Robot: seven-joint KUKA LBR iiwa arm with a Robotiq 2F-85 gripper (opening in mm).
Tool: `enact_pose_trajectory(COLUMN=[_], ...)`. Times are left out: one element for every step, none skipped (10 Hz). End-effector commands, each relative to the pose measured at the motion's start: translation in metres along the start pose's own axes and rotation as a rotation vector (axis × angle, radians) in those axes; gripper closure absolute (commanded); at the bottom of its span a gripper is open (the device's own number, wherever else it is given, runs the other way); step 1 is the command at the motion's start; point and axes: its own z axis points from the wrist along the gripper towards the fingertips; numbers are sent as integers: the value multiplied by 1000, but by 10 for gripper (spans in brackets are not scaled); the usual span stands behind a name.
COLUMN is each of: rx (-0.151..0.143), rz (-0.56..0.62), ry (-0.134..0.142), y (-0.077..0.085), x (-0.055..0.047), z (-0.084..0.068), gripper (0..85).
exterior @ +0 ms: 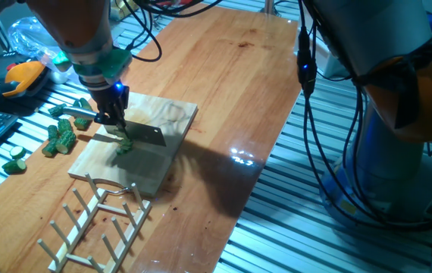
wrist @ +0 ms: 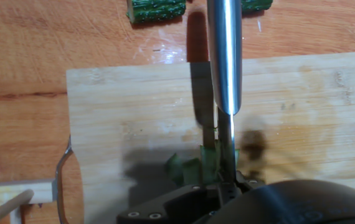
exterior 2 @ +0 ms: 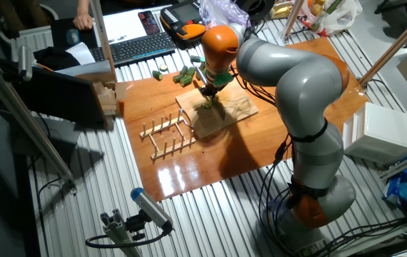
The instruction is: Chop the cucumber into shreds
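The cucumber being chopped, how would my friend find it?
Look at the pale wooden board on the long brown table. The cucumber is the small green bit right under the knife. The other chunks lie heaped off the board's edge.

One camera looks down at the wooden board (exterior: 136, 148) from some way off. Another looks down from high and far. The hand camera stares straight down, very near. All show the board.
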Motion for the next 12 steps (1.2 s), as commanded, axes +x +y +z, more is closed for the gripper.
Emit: enact_pose_trajectory(rx=[-5,-5,-6,-6,-1,3,6,10,13,11,-12,-17], rz=[5,9,14,17,18,15,9,1,-4,-2,2,2], ry=[2,2,4,4,3,1,5,7,9,5,12,13], y=[2,5,8,9,10,8,5,0,-6,-9,-11,-11], x=[-1,-2,-3,-4,-5,-5,-5,-4,-2,1,2,3], z=[0,1,0,0,0,-2,-6,-11,-12,-11,-9,-6], gripper=[850,850,850,850,850,850,850,850,850,850,850,850])
